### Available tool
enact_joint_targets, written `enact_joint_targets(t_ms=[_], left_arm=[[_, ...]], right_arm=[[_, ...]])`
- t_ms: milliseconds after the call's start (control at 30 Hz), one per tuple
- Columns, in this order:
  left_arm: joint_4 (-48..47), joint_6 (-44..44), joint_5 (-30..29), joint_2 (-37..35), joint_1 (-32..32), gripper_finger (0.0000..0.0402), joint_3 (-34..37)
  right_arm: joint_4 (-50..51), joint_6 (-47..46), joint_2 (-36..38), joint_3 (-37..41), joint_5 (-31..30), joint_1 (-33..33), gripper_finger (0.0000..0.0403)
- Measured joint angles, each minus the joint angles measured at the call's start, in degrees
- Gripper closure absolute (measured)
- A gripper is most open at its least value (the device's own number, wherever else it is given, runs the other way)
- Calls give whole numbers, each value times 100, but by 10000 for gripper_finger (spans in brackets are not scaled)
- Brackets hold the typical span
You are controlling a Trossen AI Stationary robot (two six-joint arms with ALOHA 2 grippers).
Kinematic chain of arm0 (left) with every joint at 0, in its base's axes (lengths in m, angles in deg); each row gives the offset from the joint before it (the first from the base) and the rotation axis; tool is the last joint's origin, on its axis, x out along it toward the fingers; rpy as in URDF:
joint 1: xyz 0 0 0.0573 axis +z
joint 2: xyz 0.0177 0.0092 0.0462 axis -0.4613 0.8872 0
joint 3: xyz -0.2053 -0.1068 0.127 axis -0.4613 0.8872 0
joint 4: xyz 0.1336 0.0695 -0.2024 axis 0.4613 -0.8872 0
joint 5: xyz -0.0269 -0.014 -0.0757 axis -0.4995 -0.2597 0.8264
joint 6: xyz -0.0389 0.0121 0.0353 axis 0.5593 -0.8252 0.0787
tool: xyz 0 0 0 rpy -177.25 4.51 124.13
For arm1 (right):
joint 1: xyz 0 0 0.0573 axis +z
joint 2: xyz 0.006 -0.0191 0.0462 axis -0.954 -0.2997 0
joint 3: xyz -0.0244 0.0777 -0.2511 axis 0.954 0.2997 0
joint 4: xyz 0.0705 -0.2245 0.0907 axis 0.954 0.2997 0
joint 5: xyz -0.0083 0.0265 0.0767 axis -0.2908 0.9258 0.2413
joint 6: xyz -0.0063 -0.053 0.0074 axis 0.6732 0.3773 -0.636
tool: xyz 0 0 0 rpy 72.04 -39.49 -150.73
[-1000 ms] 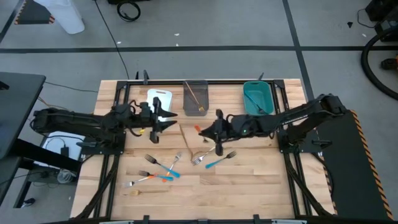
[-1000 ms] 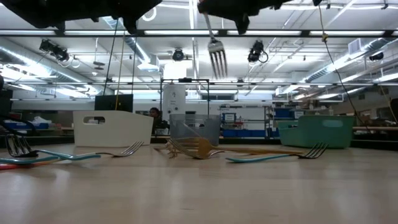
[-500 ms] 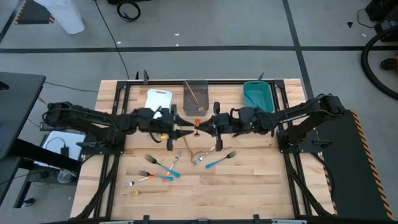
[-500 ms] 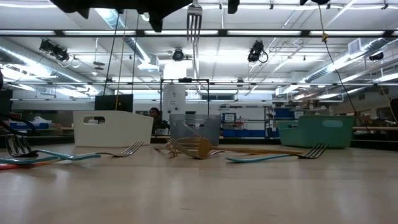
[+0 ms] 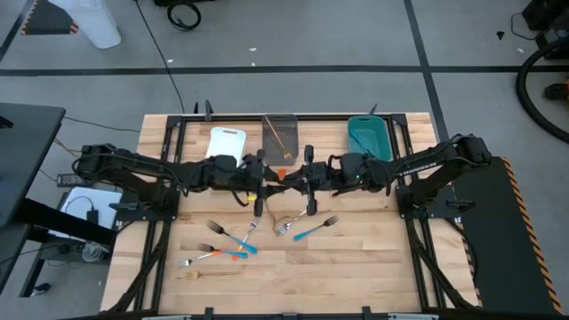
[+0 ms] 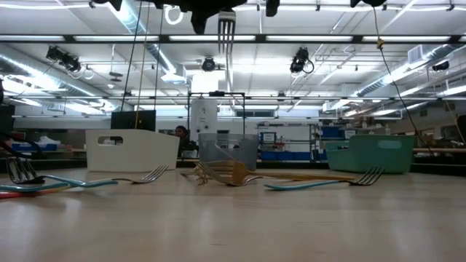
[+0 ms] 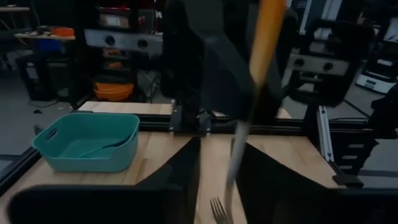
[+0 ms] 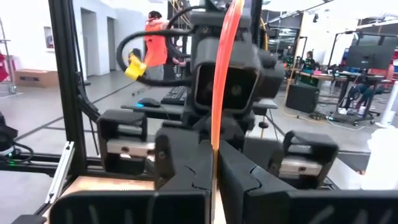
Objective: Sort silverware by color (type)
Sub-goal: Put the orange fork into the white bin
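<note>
Advanced since earlier: left gripper (image 5: 263, 183), jaws narrowing around orange-handled fork (image 5: 281, 176). Right gripper (image 5: 300, 180) clamps its handle; tines hang downward.

Held fork (image 5: 281, 175): orange handle, silver tines down, raised mid-table.
Loose silverware (image 5: 233, 238): blue, orange and gold pieces, flat, scattered near front.

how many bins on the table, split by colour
white bin: 1
grey bin: 1
teal bin: 1
total: 3
</note>
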State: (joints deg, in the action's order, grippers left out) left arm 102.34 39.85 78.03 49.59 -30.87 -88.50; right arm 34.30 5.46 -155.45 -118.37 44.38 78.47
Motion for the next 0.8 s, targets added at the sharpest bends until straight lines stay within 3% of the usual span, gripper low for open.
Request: enact_joint_targets(t_ms=[200, 333, 567, 800], left_arm=[[-158, 2, -20, -44, 35, 391, -20], [-262, 75, -80, -46, 69, 395, -20], [-420, 78, -110, -104, 188, 397, -20], [-1123, 79, -106, -385, 496, 397, -17]], right_arm=[[-20, 68, 0, 0, -101, 0, 386], [81, -53, 7, 0, -291, -2, 371], [642, -56, 287, 0, -463, 3, 289], [1861, -314, 593, 0, -734, 0, 233]])
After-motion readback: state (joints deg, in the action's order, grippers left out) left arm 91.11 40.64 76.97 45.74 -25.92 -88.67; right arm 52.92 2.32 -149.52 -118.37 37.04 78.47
